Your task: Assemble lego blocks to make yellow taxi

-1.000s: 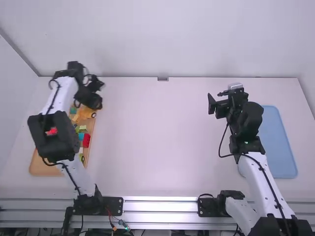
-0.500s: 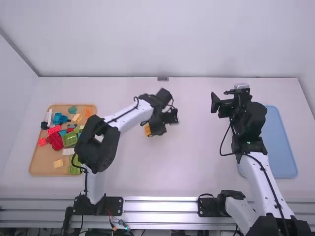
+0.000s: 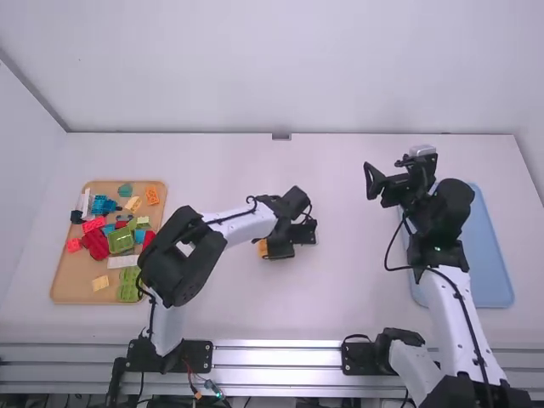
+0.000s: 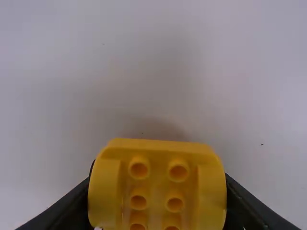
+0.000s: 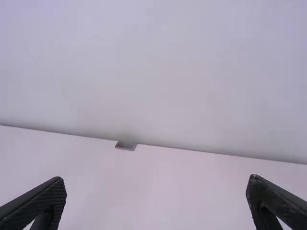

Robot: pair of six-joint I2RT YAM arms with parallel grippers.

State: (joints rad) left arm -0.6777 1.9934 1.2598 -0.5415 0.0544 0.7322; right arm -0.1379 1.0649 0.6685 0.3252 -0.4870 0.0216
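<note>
Well, the left gripper (image 3: 270,247) has its fingers closed on the sides of a rounded yellow plastic block with hollow studs (image 4: 158,184), over the white table (image 3: 212,314). Well to its left, a flat tan tray (image 3: 75,282) holds red (image 3: 95,245), green (image 3: 121,240), blue and orange blocks; off to its right, the right gripper (image 3: 384,172) gapes wide, gripping nothing, with a light-blue rectangular tray (image 3: 491,255) beyond its right side.
</note>
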